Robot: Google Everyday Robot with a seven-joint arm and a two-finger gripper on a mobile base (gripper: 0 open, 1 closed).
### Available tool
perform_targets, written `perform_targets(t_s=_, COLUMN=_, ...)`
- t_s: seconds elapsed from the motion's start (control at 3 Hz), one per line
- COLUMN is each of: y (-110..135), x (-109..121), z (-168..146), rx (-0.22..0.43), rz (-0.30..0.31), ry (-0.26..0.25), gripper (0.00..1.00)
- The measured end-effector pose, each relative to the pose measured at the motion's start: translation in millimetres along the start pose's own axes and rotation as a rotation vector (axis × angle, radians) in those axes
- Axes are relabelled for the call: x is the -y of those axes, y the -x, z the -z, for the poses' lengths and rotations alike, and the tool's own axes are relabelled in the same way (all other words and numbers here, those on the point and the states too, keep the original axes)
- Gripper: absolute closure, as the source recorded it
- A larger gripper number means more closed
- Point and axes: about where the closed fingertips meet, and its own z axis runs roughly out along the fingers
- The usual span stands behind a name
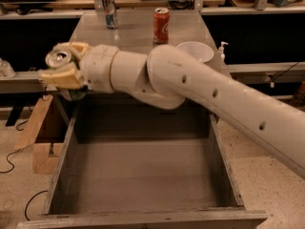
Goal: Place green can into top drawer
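My gripper [63, 65] is at the left of the view, over the near left corner of the grey table [133, 35], just past the back left corner of the open top drawer. It is shut on the green can [59, 58], whose silver top shows between the tan fingers [63, 76] and whose green body peeks out below. The can is held off the table. The top drawer [143, 175] is pulled out wide below, a grey wooden box with a worn flat bottom and nothing in it. My white arm crosses the view from the right.
On the table stand an orange-red can [161, 25], a silver-blue slim can [110, 11] and a white bowl [195, 51]. A small pump bottle [221, 50] sits at the right. A wooden box [40, 140] stands on the floor left of the drawer.
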Motion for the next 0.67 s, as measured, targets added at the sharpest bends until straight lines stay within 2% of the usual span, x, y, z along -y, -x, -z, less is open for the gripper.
perform_targets(t_s=0.33, y=-47, x=-48, z=30, rx=-0.052, rz=-0.057, ry=-0.005, gripper=1.00)
perform_targets(t_s=0.67, y=-121, x=-82, z=48, rx=-0.126, rz=-0.141, ry=0.008, gripper=1.00)
